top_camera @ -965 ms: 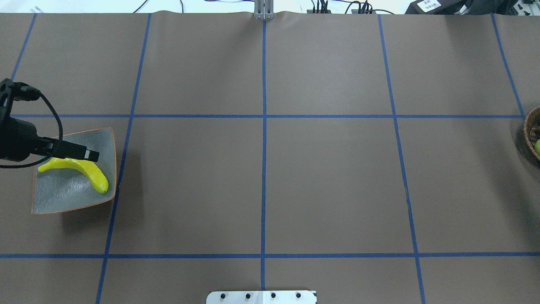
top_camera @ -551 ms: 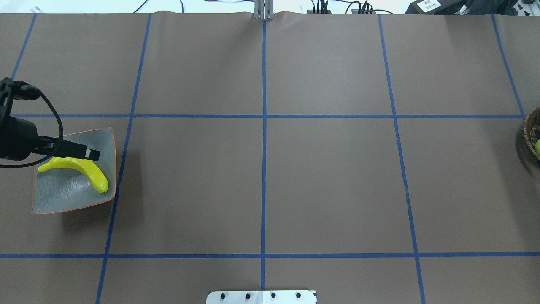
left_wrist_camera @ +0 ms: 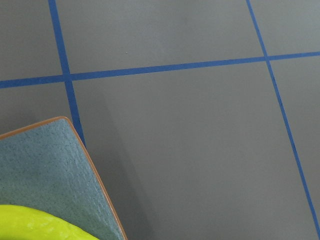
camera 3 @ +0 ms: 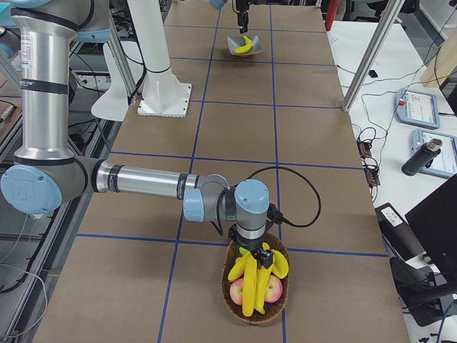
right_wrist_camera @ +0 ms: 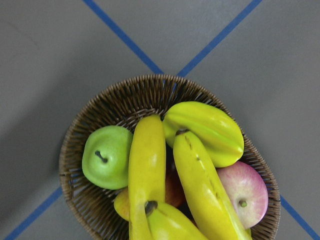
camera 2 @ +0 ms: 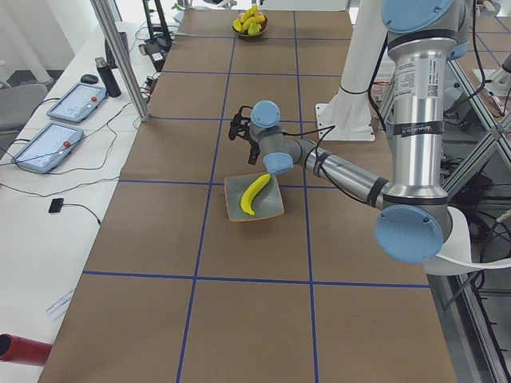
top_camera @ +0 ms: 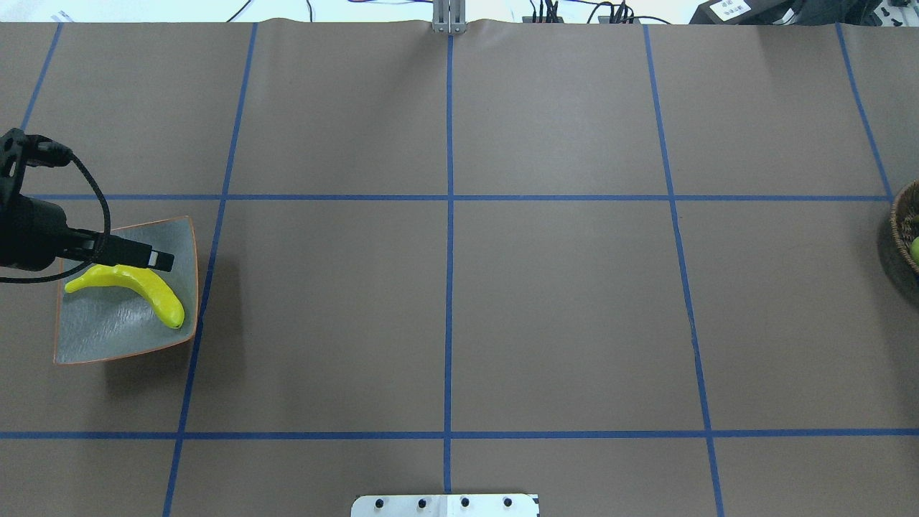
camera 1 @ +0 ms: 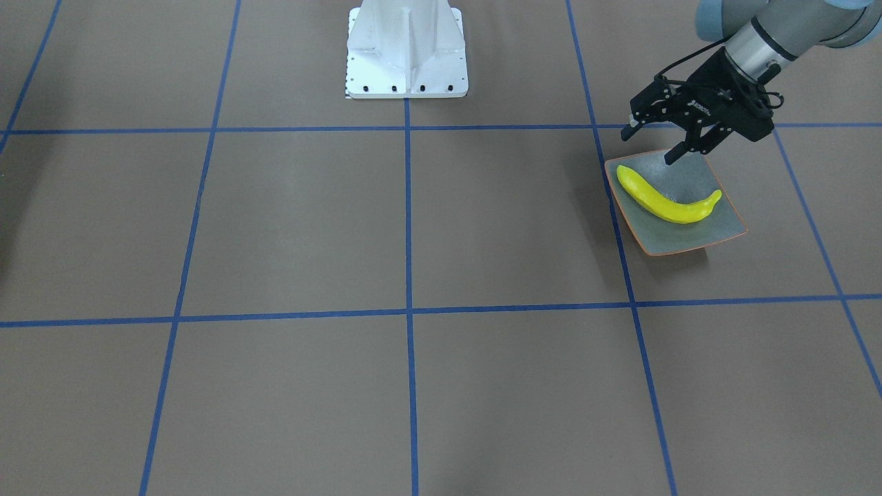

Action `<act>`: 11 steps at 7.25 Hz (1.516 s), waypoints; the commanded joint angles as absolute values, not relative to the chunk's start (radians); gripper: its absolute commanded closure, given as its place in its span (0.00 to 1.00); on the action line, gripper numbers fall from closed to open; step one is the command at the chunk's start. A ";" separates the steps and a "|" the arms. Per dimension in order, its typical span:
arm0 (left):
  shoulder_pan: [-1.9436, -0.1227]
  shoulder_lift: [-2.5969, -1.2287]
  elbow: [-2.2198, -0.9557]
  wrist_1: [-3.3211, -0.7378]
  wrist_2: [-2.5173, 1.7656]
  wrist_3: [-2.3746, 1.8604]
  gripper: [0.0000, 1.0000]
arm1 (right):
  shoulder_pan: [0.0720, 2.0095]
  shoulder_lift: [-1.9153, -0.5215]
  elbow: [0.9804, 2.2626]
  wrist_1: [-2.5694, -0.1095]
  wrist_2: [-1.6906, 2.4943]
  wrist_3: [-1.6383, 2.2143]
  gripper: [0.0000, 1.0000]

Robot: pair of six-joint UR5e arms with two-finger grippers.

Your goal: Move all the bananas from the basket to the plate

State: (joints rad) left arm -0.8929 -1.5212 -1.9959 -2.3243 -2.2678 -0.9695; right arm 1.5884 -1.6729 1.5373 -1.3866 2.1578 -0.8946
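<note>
Now one banana (camera 1: 665,201) lies across the plate (camera 1: 720,231) at the robot's left end of the table. The left gripper (camera 1: 650,144) hovers well above the plate's edge nearest the robot, jaws apart and empty. More bananas (right_wrist_camera: 202,185) sit in the wicker basket (right_wrist_camera: 95,112) at the opposite end, beside a green apple (right_wrist_camera: 106,156) and a pink apple (right_wrist_camera: 246,192). The right gripper (camera 3: 253,251) hangs over the basket; its jaws are wide open.

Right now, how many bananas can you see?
4. One banana lies on the plate. Three are in the basket: a left banana, a right banana, and a third banana partly on top of the left one. Others may hide beneath the fruit.
</note>
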 commanded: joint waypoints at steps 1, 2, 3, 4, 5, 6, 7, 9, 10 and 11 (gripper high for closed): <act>-0.896 -1.517 -1.999 -2.326 -2.264 -0.968 0.00 | 1.589 -1.652 1.389 -1.190 2.148 -0.894 0.00; -0.896 -1.513 -2.000 -2.327 -2.264 -0.968 0.00 | 1.588 -1.648 1.384 -1.186 2.149 -0.878 0.01; -0.897 -1.508 -2.005 -2.327 -2.264 -0.968 0.00 | 1.588 -1.647 1.384 -1.186 2.155 -0.873 0.08; -0.897 -1.506 -2.005 -2.327 -2.264 -0.968 0.00 | 1.583 -1.643 1.387 -1.186 2.158 -0.871 0.14; -0.897 -1.506 -2.003 -2.327 -2.264 -0.966 0.00 | 1.568 -1.626 1.388 -1.186 2.164 -0.867 0.20; -0.897 -1.505 -2.003 -2.327 -2.264 -0.968 0.00 | 1.548 -1.614 1.385 -1.186 2.166 -0.865 0.20; -0.897 -1.505 -2.003 -2.327 -2.264 -0.968 0.00 | 1.531 -1.612 1.385 -1.186 2.169 -0.867 0.22; -0.897 -1.503 -2.003 -2.327 -2.264 -0.968 0.00 | 1.516 -1.615 1.384 -1.184 2.169 -0.868 0.22; -0.897 -1.503 -2.003 -2.327 -2.264 -0.968 0.00 | 1.516 -1.620 1.384 -1.183 2.169 -0.871 0.22; -0.897 -1.503 -2.003 -2.327 -2.264 -0.968 0.00 | 1.516 -1.627 1.385 -1.181 2.169 -0.873 0.25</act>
State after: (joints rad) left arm -0.8974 -1.5036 -2.0034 -2.3271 -2.2642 -0.9679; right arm 1.5166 -1.6198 1.3840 -1.1829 2.1687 -0.8704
